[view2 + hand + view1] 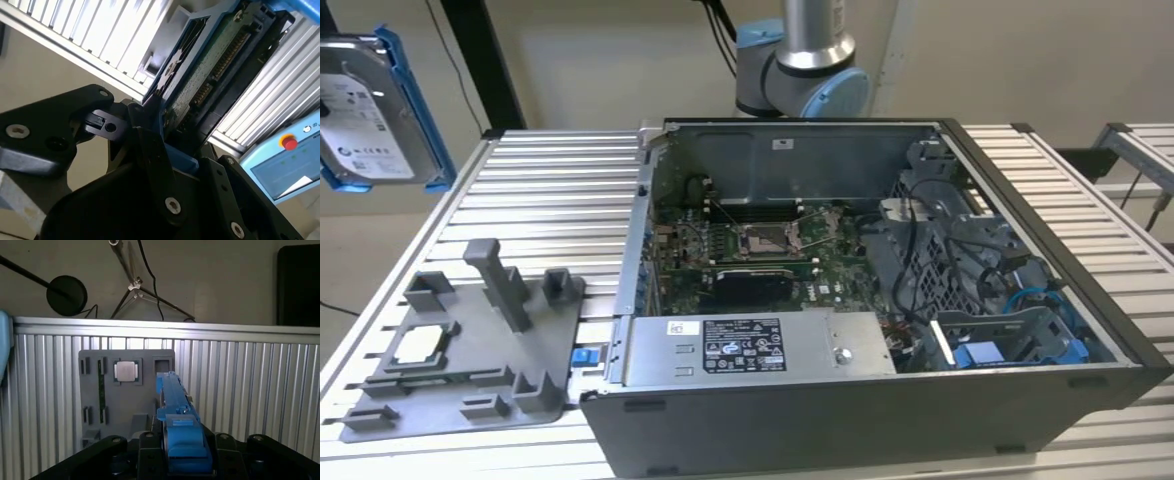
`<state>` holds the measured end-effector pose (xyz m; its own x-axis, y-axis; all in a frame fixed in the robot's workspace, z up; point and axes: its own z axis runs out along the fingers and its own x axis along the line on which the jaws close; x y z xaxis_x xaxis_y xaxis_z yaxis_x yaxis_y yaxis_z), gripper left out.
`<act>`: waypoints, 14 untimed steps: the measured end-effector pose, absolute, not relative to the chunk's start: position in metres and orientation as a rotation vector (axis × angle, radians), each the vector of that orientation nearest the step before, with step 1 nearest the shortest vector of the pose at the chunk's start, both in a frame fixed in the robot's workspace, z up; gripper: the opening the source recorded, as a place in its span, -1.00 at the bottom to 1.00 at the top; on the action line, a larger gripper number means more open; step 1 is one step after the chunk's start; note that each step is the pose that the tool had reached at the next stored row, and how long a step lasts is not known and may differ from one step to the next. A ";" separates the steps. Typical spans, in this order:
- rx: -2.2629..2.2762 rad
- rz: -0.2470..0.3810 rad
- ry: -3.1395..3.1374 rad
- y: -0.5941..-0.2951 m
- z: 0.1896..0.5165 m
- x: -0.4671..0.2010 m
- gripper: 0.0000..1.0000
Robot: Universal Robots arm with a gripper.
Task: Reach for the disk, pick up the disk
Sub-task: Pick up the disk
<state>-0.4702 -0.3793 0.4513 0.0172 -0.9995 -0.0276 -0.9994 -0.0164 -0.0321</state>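
Your black fingers were closed narrow on the disk, a flat silver-grey metal hard drive clipped in a bright blue plastic frame, pinching one end of that frame. The disk's long axis ran straight out from the fingers, edge-on in the first wrist view. It hung high at the exterior view's left, white label showing, well above the ribbed aluminium bench. Past it lay the grey plastic holder tray carrying a small white-silver square chip. The open dark computer case stood well apart, toward the exterior view's right.
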 end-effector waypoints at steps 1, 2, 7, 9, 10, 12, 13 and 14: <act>-2.207 -0.009 2.170 -0.379 0.452 -0.470 -1.00; -2.204 -0.015 2.167 -0.379 0.453 -0.470 -1.00; -2.183 -0.054 2.145 -0.378 0.455 -0.471 -1.00; -2.175 -0.069 2.136 -0.378 0.455 -0.471 -1.00; -2.171 -0.075 2.132 -0.378 0.456 -0.471 -1.00; -2.165 -0.082 2.127 -0.378 0.458 -0.471 -1.00; -2.164 -0.084 2.126 -0.378 0.460 -0.471 -1.00; -2.164 -0.085 2.126 -0.378 0.463 -0.471 -1.00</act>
